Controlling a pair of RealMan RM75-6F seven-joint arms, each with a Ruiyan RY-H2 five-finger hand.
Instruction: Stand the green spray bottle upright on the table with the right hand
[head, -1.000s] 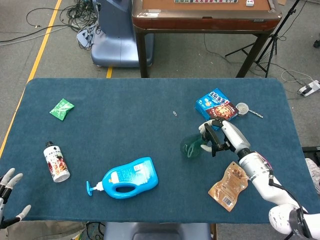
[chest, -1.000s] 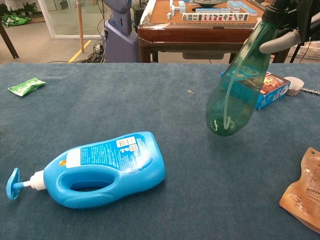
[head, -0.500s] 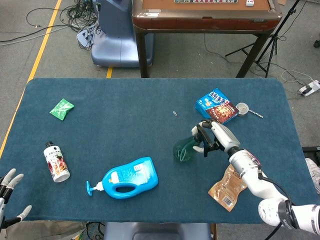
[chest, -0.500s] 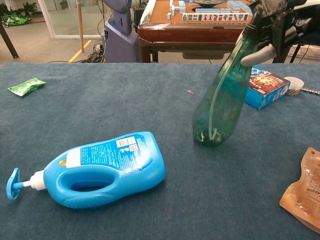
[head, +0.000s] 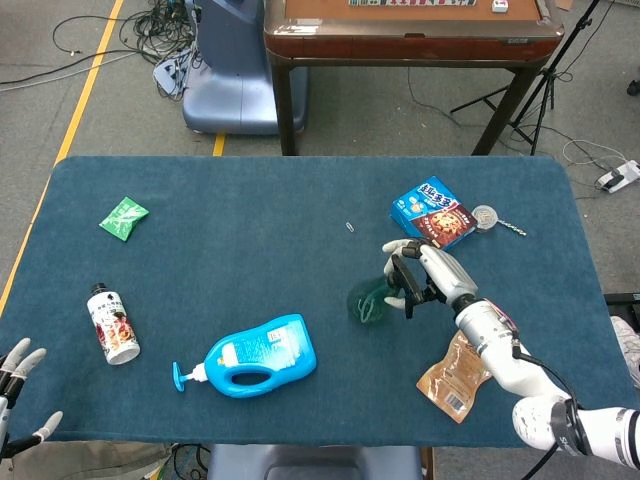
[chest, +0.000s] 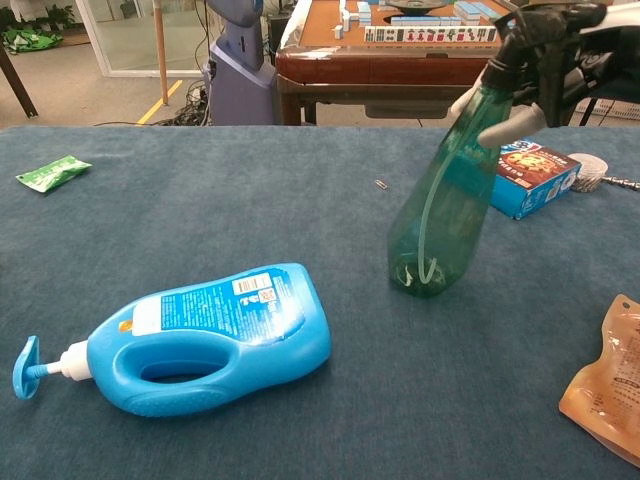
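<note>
The right hand (head: 418, 277) is wrapped around the spray head of the green spray bottle (chest: 440, 205), which leans slightly with its base seemingly touching the bench (head: 250, 250), near the blue box (head: 432, 211). The left hand (head: 18, 385) hangs off the bench's near edge, fingers spread, holding nothing.

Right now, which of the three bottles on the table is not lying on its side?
The green spray bottle, held near its top by the right hand; the blue pump bottle and small white bottle lie flat.
</note>
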